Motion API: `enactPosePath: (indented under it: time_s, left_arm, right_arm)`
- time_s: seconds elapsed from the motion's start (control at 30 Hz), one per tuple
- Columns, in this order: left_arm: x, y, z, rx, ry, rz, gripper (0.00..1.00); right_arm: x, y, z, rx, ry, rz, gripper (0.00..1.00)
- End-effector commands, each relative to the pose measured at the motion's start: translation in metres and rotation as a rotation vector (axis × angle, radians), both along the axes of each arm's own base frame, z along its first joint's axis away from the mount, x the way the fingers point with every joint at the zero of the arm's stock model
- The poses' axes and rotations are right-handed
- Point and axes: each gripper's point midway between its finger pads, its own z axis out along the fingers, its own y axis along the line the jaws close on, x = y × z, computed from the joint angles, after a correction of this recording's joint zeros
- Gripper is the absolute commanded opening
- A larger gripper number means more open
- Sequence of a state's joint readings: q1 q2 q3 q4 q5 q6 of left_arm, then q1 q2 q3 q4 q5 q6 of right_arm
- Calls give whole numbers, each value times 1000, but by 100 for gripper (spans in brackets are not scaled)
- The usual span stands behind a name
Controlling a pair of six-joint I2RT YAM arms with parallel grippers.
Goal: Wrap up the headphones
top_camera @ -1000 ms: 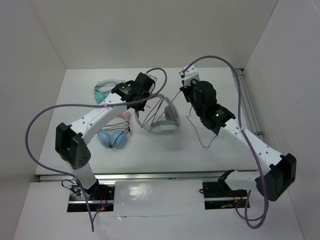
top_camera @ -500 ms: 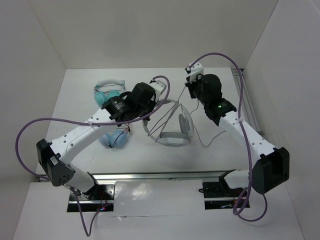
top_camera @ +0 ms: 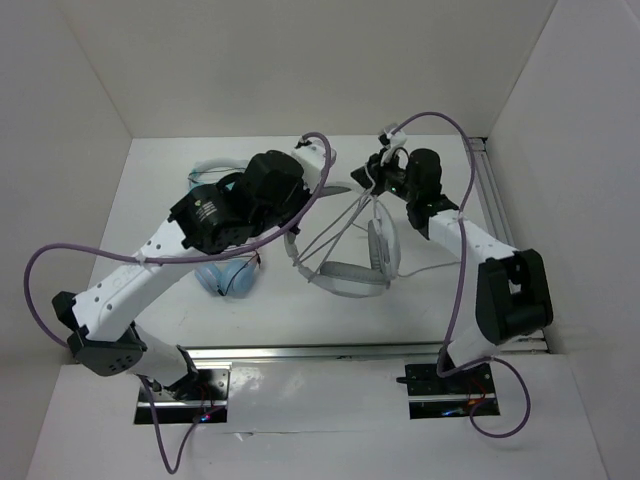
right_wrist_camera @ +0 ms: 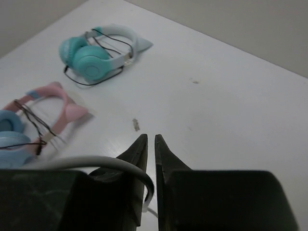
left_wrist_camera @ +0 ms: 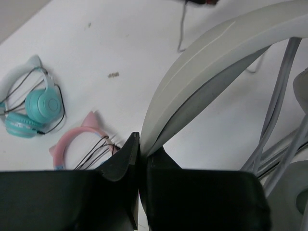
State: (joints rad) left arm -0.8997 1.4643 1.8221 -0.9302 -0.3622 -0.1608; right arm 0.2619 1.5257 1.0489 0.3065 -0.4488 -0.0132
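The light grey-white headphones (top_camera: pixel 350 272) hang tilted above the table at its middle. My left gripper (top_camera: pixel 297 212) is shut on their wide headband (left_wrist_camera: pixel 202 62), which rises out of the jaws in the left wrist view. My right gripper (top_camera: pixel 372 178) is just behind the headphones, slightly open, with the thin grey cable (top_camera: pixel 340 225) looped over its left finger. Several cable strands run taut from it across the headband. In the right wrist view the cable (right_wrist_camera: pixel 96 161) loops over the left finger and drops between the nearly closed jaws (right_wrist_camera: pixel 150 139).
A teal pair with a white headband (top_camera: pixel 205 185) lies at the back left, partly hidden under my left arm. A pink-banded pair with blue cups (top_camera: pixel 228 275) lies at the front left. White walls enclose the table, with a rail (top_camera: pixel 495 210) along the right side.
My left gripper has carried the headphones to the right and lifted them. My right arm has folded in, and the cable strands now stretch across the headband.
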Motion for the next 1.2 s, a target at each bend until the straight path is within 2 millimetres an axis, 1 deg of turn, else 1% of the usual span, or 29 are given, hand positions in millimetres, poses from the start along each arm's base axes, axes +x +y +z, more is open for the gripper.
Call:
enactPosePath:
  time_s: [0.0,0.03,0.07,0.1,0.13,0.17,0.2,0.23,0.3,0.33,0.4,0.43,0.47,0.5,0.63,0.67,0.7,0.73,0.77,0.8,0.83,0.87,0.9,0.93,0.97,1.0,1.03,1.07,1.17]
  left_arm:
    - [-9,-11,75,-226,-128,8,0]
    - [-10,-14,84,-265,-138,19,0]
    - [-9,-13,96,-300,-161,38,0]
    - [-8,-18,105,-339,-182,42,0]
    - [-8,-15,115,-375,-202,56,0]
    - [-10,-9,127,-422,-222,82,0]
    - [-10,-11,131,-446,-228,90,0]
    - [-9,-4,138,-469,-246,122,0]
    - [-5,7,152,-522,-272,200,0]
    - [-2,12,153,-523,-282,235,0]
    - [4,35,170,-555,-344,356,0]
    - [8,39,172,-550,-360,393,0]
    - [13,55,175,-534,-398,486,0]
    - [15,61,183,-551,-421,523,0]
    - [38,83,196,-564,-491,654,0]
    - [52,91,196,-555,-501,686,0]
    - [61,92,199,-577,-504,696,0]
    - [69,94,199,-586,-500,709,0]
    - [82,98,195,-560,-486,706,0]
    - [86,102,207,-609,-493,719,0]
    - [106,94,193,-569,-473,725,0]
    - [118,102,189,-564,-470,750,0]
    - [125,102,190,-567,-467,744,0]
    - [138,101,180,-544,-455,754,0]
    - [149,109,174,-543,-446,768,0]
    - [156,115,171,-549,-441,785,0]
    - [164,118,165,-540,-434,791,0]
    - [176,127,155,-518,-426,817,0]
    - [198,137,118,-434,-385,873,0]
  right_arm:
    - [-13,46,18,203,-49,232,19]
    - [-18,56,8,253,6,265,19]
    - [-18,68,1,285,-2,320,20]
    - [-20,71,-14,314,32,335,21]
    - [-27,79,-21,379,98,364,21]
    - [-30,88,-33,414,84,419,23]
    - [-33,90,-43,444,110,438,25]
    - [-35,92,-48,473,123,456,26]
    - [-39,99,-69,533,175,476,26]
    - [-46,103,-78,539,200,493,26]
    - [-54,105,-93,543,225,497,26]
    - [-57,104,-97,541,237,494,26]
    - [-58,103,-102,536,240,479,26]
    - [-64,105,-107,528,250,486,26]
    - [-91,107,-124,502,297,479,26]
    - [-98,109,-125,496,284,494,26]
    - [-102,108,-127,494,292,491,26]
    - [-113,109,-130,493,294,505,18]
    - [-116,108,-131,493,292,506,13]
    - [-123,110,-133,491,298,517,9]
    - [-129,113,-127,496,276,529,6]
    - [-135,110,-133,493,293,523,1]
    - [-142,112,-128,493,287,538,1]
    - [-151,112,-129,491,295,547,1]
    - [-152,111,-125,496,281,542,1]
    - [-162,115,-113,493,251,572,1]
    - [-167,115,-116,482,270,560,1]
    - [-171,116,-114,471,268,558,1]
    - [-183,124,-96,406,234,531,0]
